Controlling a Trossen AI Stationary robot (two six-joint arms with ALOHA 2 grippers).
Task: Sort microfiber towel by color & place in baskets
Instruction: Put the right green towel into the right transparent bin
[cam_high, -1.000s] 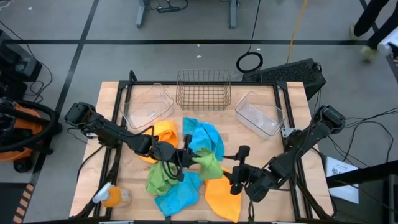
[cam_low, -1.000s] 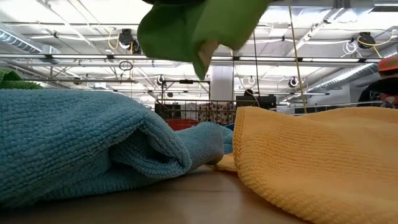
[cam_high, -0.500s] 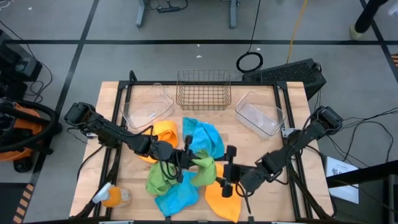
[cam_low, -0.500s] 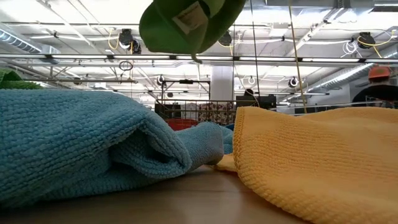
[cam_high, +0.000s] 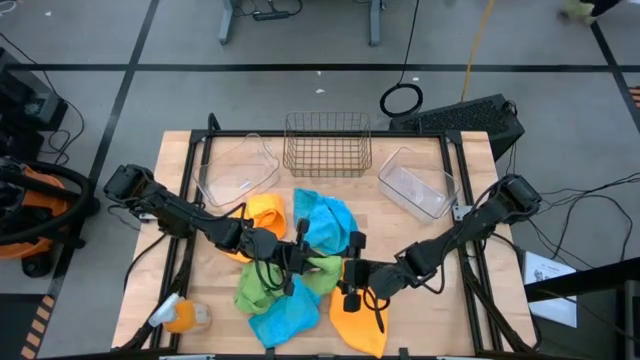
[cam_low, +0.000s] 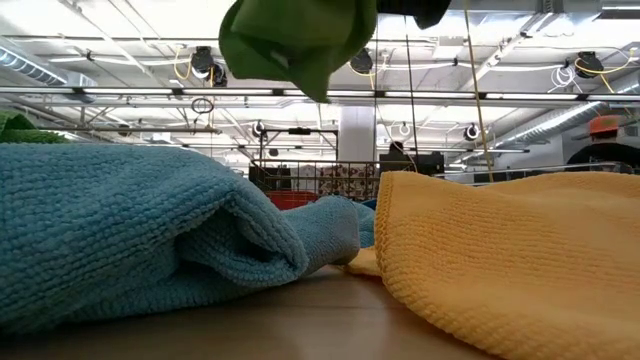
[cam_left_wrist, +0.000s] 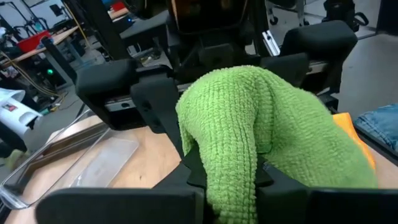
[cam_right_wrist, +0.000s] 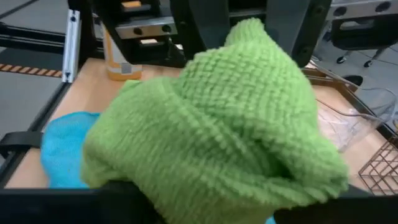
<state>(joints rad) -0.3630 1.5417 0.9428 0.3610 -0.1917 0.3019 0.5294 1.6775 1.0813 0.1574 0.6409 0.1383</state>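
green towel (cam_high: 322, 272) (lifted), copper basket (cam_high: 327, 145)

Green towel (cam_high: 322, 272) lifted mid-table — wire basket (cam_high: 327, 145), clear bins (cam_high: 417, 182) empty.

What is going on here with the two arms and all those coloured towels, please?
Both arms meet over the middle of the table, sorting microfiber towels by colour. The left claw holds a green towel lifted off the table, and the right claw is right up against the same towel. Blue, orange and another green towel lie around them. At the far edge, the wire basket and the two clear bins hold no towels yet.
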